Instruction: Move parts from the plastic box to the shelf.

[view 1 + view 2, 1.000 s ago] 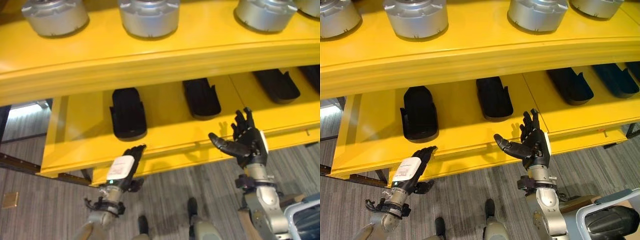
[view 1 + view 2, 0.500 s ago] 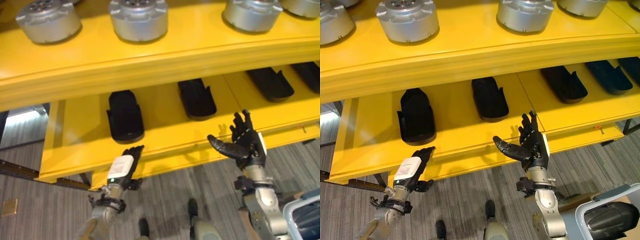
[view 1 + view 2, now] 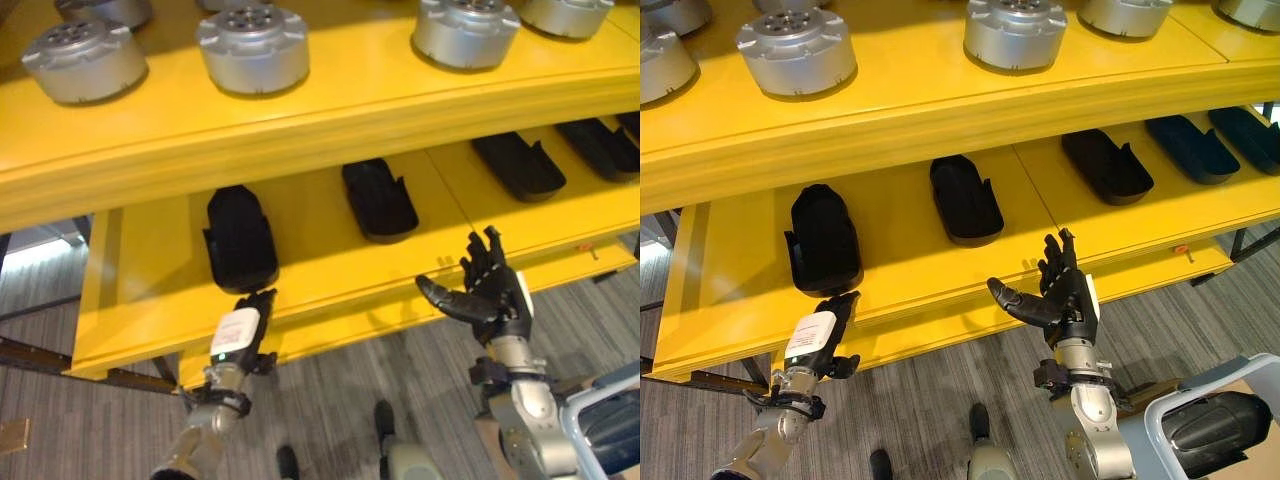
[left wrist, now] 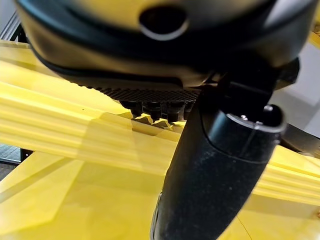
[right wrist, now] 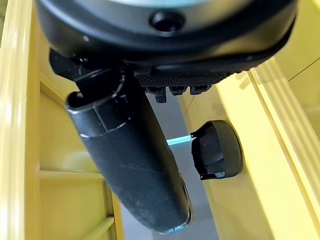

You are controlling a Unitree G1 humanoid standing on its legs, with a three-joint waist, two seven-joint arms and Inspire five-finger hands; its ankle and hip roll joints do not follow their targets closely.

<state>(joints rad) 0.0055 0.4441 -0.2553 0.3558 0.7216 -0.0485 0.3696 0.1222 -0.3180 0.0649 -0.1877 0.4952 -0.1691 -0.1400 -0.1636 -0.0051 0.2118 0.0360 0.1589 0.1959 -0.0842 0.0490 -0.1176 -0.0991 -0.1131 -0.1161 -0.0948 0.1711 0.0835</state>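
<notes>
We see a yellow shelf [image 3: 940, 110] with two levels. On the upper level stand round silver metal parts [image 3: 797, 50], side by side in a row. On the lower level lie black moulded parts [image 3: 964, 198], well apart from each other, each with its long side pointing to the back of the shelf.

The left robot hand [image 3: 818, 335] is at the front edge of the lower level, just in front of the leftmost black part [image 3: 823, 238]. Its fingers are straight and point to the shelf, and it holds nothing. On its back is a white label, but we cannot read any writing on it.

The right robot hand [image 3: 1060, 295] is raised in front of the same edge, between two of the black parts. Its fingers [image 3: 1053, 262] are spread upward and the thumb stands out to the side; it is also empty.

At the lower right corner a pale plastic box [image 3: 1200, 425] shows, with a dark part [image 3: 1215, 420] inside. Under the shelf is a grey floor [image 3: 940, 400]. We find no readable print on the parts or the shelf.
</notes>
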